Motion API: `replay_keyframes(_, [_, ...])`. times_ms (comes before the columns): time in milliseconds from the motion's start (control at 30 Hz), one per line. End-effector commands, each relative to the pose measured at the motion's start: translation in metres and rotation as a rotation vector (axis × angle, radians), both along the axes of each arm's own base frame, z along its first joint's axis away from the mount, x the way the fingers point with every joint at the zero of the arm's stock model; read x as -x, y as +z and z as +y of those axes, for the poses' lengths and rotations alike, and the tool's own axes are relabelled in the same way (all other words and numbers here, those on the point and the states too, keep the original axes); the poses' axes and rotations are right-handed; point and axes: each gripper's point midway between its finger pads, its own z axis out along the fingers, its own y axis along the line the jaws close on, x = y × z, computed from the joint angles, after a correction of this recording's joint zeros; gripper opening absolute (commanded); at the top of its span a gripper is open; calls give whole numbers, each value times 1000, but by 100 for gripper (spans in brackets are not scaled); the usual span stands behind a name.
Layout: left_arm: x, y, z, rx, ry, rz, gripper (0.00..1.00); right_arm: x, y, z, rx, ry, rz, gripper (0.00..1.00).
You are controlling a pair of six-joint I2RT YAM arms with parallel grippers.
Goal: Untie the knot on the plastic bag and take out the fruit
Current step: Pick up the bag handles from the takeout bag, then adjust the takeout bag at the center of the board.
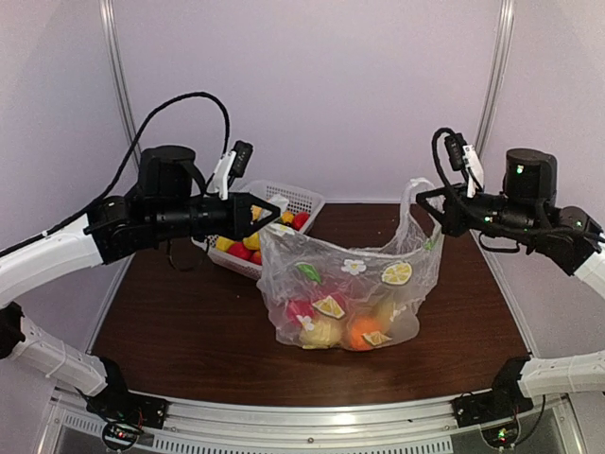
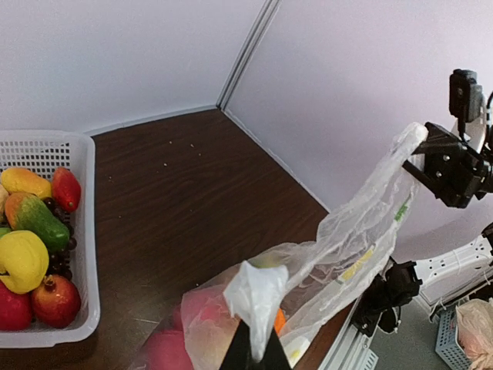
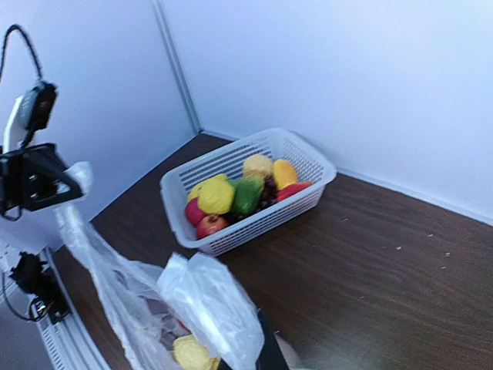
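Observation:
The plastic bag (image 1: 352, 284) stands in the middle of the table, its mouth pulled wide between both arms. My left gripper (image 1: 272, 208) is shut on the bag's left handle (image 2: 258, 297), which bunches above the fingertips (image 2: 240, 356). My right gripper (image 1: 422, 197) is shut on the right handle (image 3: 212, 304), held higher. The knot is out of view; the two handles are apart. Fruit lies at the bottom of the bag: a red one (image 1: 301, 310), a yellow-green one (image 1: 321, 333) and an orange one (image 1: 362, 333).
A white lattice basket (image 1: 304, 196) holding other toy fruit stands at the back left, just behind my left gripper. It also shows in both wrist views, as the basket (image 2: 86, 231) and the basket (image 3: 254, 223). Walls enclose the back and sides of the table.

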Motion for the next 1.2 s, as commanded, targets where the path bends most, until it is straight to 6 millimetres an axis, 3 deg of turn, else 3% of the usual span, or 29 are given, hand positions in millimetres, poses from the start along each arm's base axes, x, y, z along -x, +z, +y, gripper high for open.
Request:
replay_keyframes(0, [1, 13, 24, -10, 72, -56, 0, -50, 20, -56, 121, -394, -10, 0])
replay_keyframes(133, [-3, 37, 40, -39, 86, -123, 0, -67, 50, -78, 147, -522, -50, 0])
replay_keyframes(267, [-10, 59, 40, -53, 82, -199, 0, -71, 91, -88, 104, -561, -144, 0])
replay_keyframes(467, [-55, 82, 33, -51, 118, -202, 0, -99, 136, -107, 149, -687, -214, 0])
replay_keyframes(633, [-75, 113, 9, -29, 63, -318, 0, -130, 148, -112, 141, -724, -223, 0])
replay_keyframes(733, [-71, 130, -3, 29, 2, -400, 0, -129, 151, -107, 110, -684, -203, 0])
replay_keyframes(833, [-57, 112, -7, 66, -70, -418, 0, -106, 133, -100, 45, -601, -149, 0])
replay_keyframes(900, [-43, 81, -9, 100, -126, -373, 0, -87, 97, -95, -17, -544, -68, 0])
replay_keyframes(933, [-35, 63, -12, 114, -167, -339, 0, -77, 72, -93, -48, -518, -17, 0])
replay_keyframes(967, [-24, 42, -16, 113, -212, -298, 0, -69, 32, -90, -79, -504, 70, 0])
replay_keyframes(1000, [-13, 20, -21, 97, -245, -263, 0, -57, 24, -86, -138, -467, 98, 0])
replay_keyframes(1033, [-3, 0, -25, 75, -260, -238, 0, -47, -18, -83, -145, -446, 180, 0])
replay_keyframes(1100, [15, -36, -30, 28, -265, -202, 0, -30, -64, -80, -180, -419, 274, 0])
replay_keyframes(1167, [32, -60, -30, -4, -256, -178, 3, -19, -104, -81, -167, -415, 354, 0])
